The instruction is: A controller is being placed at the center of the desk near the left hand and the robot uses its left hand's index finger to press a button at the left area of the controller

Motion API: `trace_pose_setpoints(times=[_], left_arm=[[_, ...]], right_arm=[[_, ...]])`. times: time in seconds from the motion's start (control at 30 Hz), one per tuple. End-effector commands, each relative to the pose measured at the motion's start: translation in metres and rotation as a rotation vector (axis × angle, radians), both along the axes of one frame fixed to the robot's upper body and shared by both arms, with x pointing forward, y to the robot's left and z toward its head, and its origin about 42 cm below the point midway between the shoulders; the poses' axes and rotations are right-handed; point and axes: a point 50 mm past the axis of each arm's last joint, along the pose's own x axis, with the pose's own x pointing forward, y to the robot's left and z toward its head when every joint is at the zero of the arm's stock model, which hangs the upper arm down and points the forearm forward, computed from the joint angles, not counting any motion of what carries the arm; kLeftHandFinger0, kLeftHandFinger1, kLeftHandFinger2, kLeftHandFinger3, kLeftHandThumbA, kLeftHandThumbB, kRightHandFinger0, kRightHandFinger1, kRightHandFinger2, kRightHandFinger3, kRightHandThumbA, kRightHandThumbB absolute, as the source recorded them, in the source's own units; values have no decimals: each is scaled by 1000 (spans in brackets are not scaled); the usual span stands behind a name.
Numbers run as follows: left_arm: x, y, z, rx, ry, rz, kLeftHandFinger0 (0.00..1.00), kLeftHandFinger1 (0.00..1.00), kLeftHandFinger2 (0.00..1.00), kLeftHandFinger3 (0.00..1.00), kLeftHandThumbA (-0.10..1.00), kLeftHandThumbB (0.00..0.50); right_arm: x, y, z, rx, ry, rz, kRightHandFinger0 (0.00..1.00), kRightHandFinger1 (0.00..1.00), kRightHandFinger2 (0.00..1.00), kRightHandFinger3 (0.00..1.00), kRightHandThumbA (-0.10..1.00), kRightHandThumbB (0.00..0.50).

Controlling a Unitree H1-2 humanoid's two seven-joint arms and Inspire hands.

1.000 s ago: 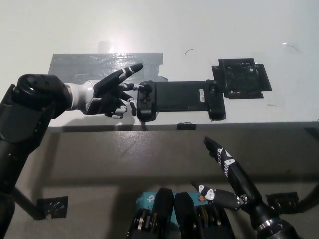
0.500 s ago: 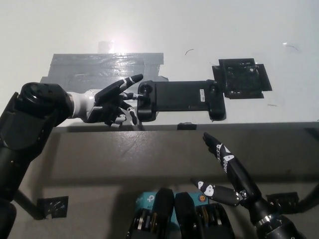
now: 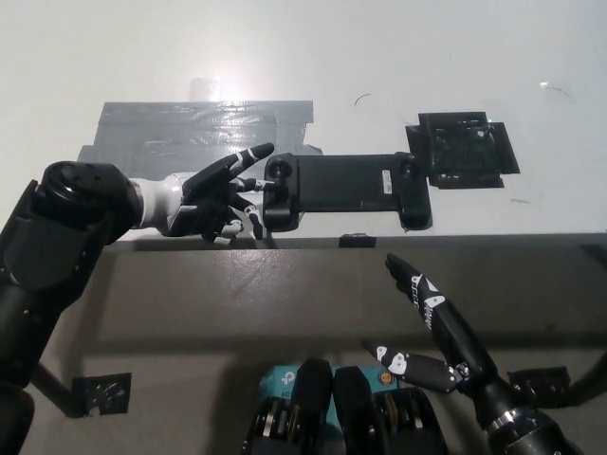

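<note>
- Surface: white matte desk (image 3: pixel 398 57), glare spot near the top middle; its front edge runs across the frame, with darker grey floor (image 3: pixel 237 313) below it.
- Grey strip of duct tape (image 3: pixel 190 128) stuck flat on the desk, left of centre.
- Black square patch of tape (image 3: pixel 467 150) on the desk at the right, just beside the controller's right end.
- Small black tab (image 3: pixel 355 240) sits on the desk's front edge, below the controller.
- Task item: long black rectangular game controller (image 3: pixel 341 185) lies flat near the desk's front edge, about mid-frame, long axis running left-right. A round stick shows on its left grip, another on its right grip.
- White left hand (image 3: pixel 213 194) comes in from the left on a black forearm, over the desk's front edge, palm side turned toward the controller.
- Left hand pose: one finger stretched out straight, its black tip at the controller's upper left corner next to the left stick; another also reaches out straight to the left grip, below the stick; the rest curled in loosely. Holds nothing. Cannot tell if the tip actually touches.
- Black right hand (image 3: pixel 432 332) rests low at the right, off the desk, above the floor; fingers spread apart, nothing in it.
</note>
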Motion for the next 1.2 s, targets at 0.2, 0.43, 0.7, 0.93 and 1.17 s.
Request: trace_pose_setpoints(times=[0.2,0.43,0.7,0.93,1.17], left_arm=[[-12,17,-34,23,65,67,0,0,348,1000,1000,428],[-15,34,-48,1,105,106,0,0,326,1000,1000,447],[-20,37,-58,13,101,99,0,114,476,1000,1000,475],[-25,25,-68,6,121,76,0,0,345,1000,1000,475],[-26,24,-70,5,135,67,0,0,313,1000,1000,467]], right_arm=[[2,4,9,22,-54,35,1000,1000,1000,1000,706,248],[1,4,9,14,-49,33,1000,1000,1000,1000,708,243],[0,4,7,18,-47,34,1000,1000,1000,1000,688,229],[-1,5,5,15,-38,39,1000,1000,1000,1000,692,240],[-2,5,3,21,-34,41,1000,1000,1000,1000,689,244]])
